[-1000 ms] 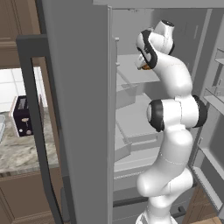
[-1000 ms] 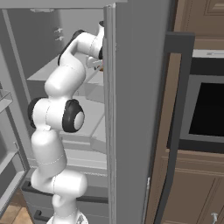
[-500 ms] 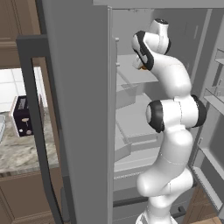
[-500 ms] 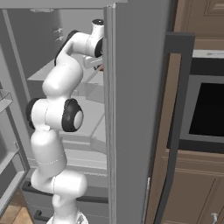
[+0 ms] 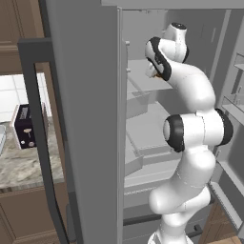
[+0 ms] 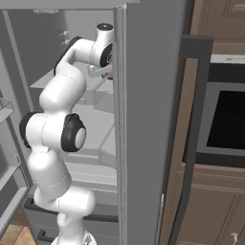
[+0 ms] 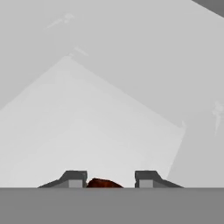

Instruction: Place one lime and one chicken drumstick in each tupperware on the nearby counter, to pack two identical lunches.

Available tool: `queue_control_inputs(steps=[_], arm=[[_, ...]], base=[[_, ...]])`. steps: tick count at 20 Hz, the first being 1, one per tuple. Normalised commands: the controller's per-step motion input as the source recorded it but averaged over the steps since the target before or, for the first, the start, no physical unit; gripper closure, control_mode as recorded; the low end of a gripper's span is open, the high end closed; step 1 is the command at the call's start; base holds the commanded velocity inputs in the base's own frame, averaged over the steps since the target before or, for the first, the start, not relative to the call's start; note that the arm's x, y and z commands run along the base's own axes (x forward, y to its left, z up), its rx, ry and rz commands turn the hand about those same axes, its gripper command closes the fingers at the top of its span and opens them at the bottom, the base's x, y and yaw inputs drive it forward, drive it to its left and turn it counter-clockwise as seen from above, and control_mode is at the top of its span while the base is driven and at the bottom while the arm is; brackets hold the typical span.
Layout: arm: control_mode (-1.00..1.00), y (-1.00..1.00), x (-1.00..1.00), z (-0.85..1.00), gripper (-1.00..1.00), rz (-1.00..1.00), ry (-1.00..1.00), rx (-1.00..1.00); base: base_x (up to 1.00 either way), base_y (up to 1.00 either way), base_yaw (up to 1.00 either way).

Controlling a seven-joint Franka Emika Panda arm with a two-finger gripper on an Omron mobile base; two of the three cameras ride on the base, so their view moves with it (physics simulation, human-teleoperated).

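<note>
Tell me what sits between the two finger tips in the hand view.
A reddish-brown rounded thing, probably the chicken drumstick, sits low between the gripper's two dark tips in the hand view. Beyond them lies a bare grey fridge shelf.

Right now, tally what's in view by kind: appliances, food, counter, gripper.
Appliances: 3 (fridge, toaster, wall oven)
Food: 1 (red-brown piece, likely the chicken drumstick, between the fingertips)
counter: 1
gripper: 1
Total: 6
</note>
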Motion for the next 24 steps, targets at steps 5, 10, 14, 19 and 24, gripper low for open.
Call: queue_control_inputs(steps=[5,10,14,19,24], arm=[[-1.0,0.62,-0.31,0.11,1.0,-0.13,-0.11,0.0],[-1.0,0.44,-0.6,0.19,1.0,-0.11,-0.1,0.0],[-1.0,0.09,-0.65,0.0,1.0,-0.03,-0.18,0.0],[-1.0,0.0,-0.89,0.0,1.0,0.0,-0.26,0.0],[-1.0,0.0,-0.91,0.0,1.0,0.0,-0.2,0.0]], base=[[0.0,0.0,0.0],[0.0,0.0,0.0],[0.0,0.0,0.0],[0.0,0.0,0.0],[0.0,0.0,0.0]])
